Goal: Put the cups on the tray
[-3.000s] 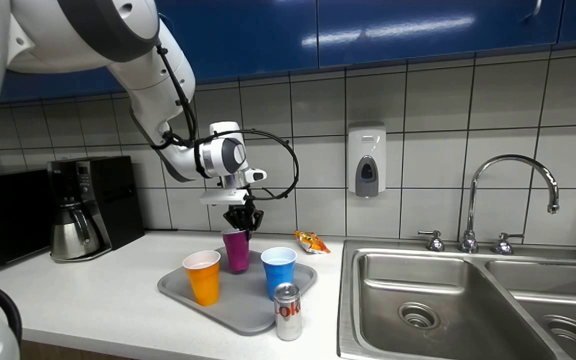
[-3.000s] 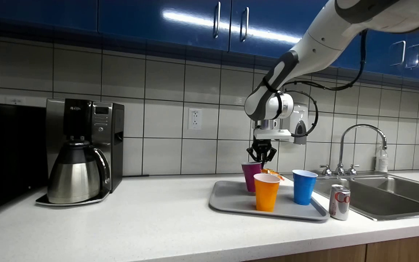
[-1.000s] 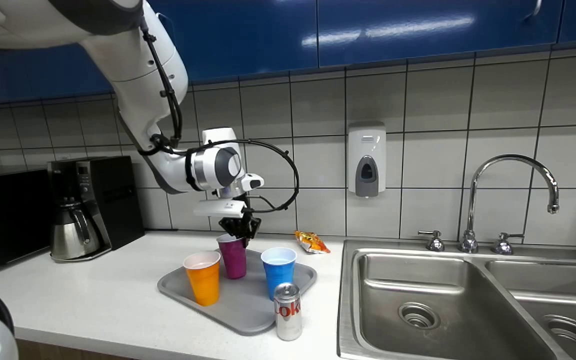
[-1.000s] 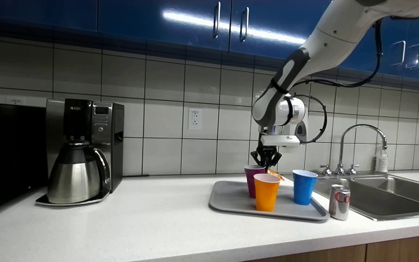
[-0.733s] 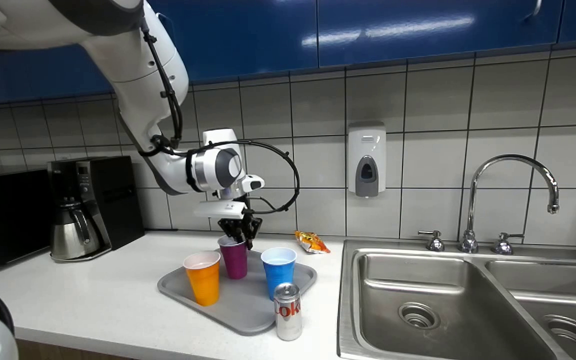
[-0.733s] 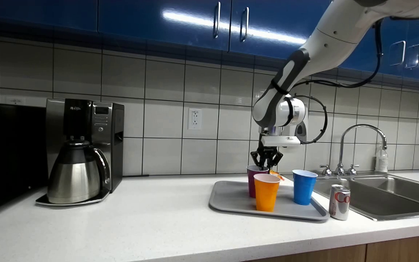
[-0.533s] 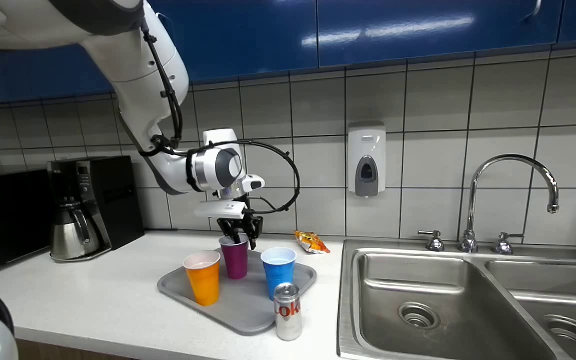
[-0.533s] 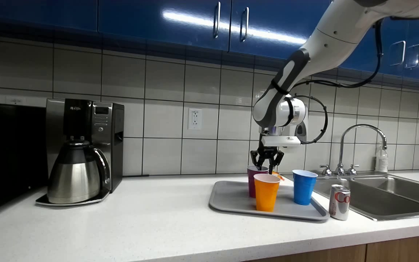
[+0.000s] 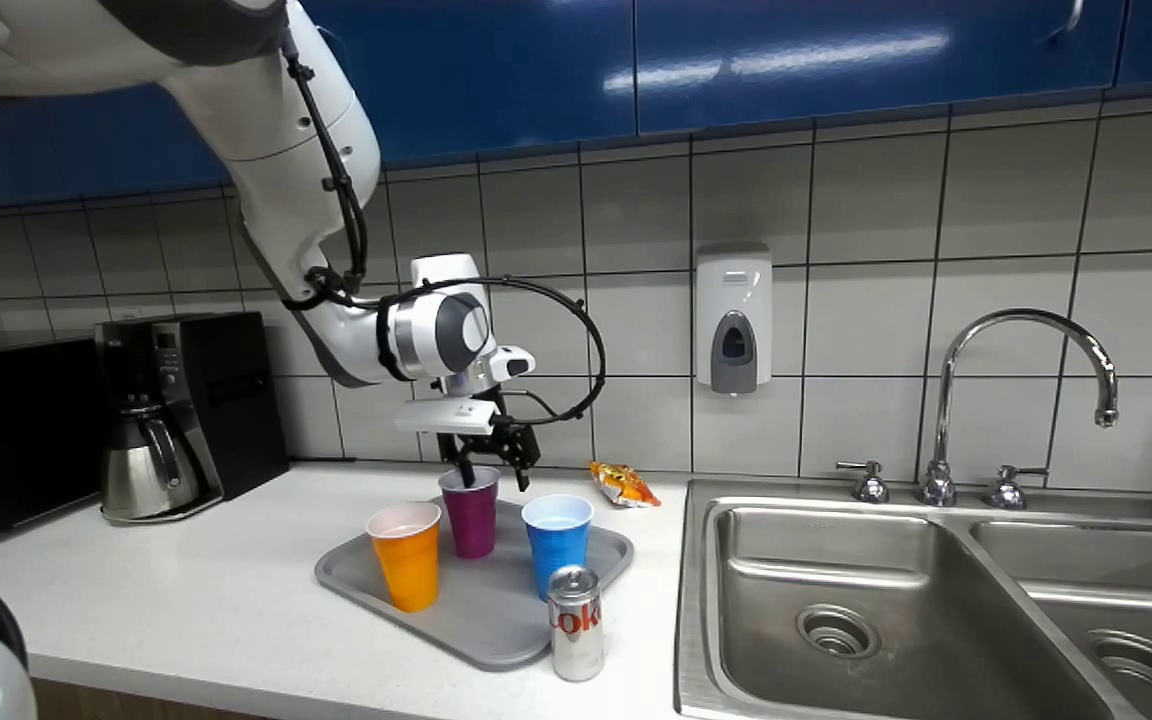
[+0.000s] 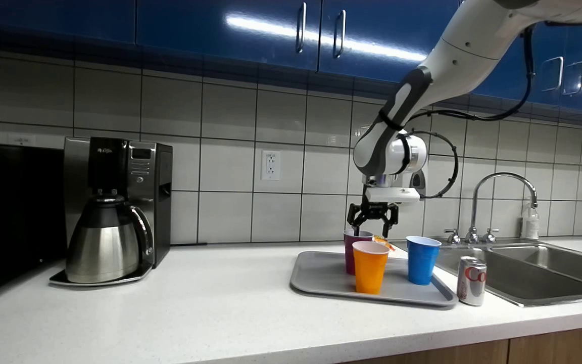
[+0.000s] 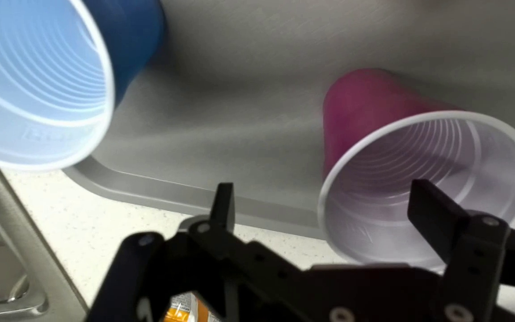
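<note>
Nearest: drink can (image 9: 576,630), upright on the tabletop (image 9: 216,600), just beside the near corner of the tray (image 9: 494,610); can't tell if they touch. Not ours, leave it.

Then orange cup (image 9: 406,560), upright on the tray, and a bit farther back blue cup (image 9: 558,542), same (its foot is part-hidden by the drink can in an exterior view).

Far side of the tray: purple cup (image 9: 472,522), upright, base on the tray. The hand (image 11: 322,192) is right over its rim, fingers spread wide, gripping nothing: one finger at the cup's mouth (inside or just above, hard to call), the other outside, toward the blue cup.

Handling, my read: thin plastic, light, looks empty in the wrist view. Walls should dent under a hard squeeze, and the smooth outside could slip; not much to break, though. Best hold is the lip, which I'd expect to be the stiffest part: one finger in, one out, low force. Light also means tippy, so lift straight up, no sideways drag. All three are on the tray, so the job looks done bar backing the hand off.

Farthest: snack bag (image 9: 623,484) on the tabletop, near the tiled wall (image 9: 638,322); out of the way.
</note>
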{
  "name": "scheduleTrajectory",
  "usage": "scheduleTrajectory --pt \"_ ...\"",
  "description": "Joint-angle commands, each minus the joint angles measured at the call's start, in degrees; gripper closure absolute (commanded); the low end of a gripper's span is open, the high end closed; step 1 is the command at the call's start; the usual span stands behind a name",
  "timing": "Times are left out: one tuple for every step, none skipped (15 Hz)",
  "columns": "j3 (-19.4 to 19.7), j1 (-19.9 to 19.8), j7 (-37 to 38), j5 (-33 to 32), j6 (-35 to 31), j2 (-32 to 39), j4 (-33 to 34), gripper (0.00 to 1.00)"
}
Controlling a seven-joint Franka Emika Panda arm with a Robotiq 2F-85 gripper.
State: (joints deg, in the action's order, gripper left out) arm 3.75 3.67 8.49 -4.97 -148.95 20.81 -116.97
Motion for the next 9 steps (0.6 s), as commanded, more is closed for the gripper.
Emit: scheduleTrajectory --pt "-0.3 -0.8 -0.4 0.4 0.7 -3.4 -2.0 0.00" --pt "-0.6 -1.1 -0.7 0.9 0.8 -3.8 -2.1 0.00" --pt "-0.7 -1.2 -1.0 1.1 1.0 -4.4 -2.3 0.00" --pt "-0.8 -1.4 -1.2 1.4 1.1 -5.1 -2.6 0.00" --pt "-1.0 -1.6 -1.6 1.8 1.2 -5.8 -3.0 0.00" --pt "-1.2 -1.9 -2.0 2.5 1.4 -6.5 -3.3 0.00" --pt "-1.4 -2.2 -2.3 3.2 1.6 -7.3 -3.8 0.00" --pt "-1.4 -2.3 -2.5 3.7 1.8 -8.1 -4.3 0.00" --pt "-1.4 -2.4 -2.7 4.1 1.9 -9.0 -4.9 0.00"
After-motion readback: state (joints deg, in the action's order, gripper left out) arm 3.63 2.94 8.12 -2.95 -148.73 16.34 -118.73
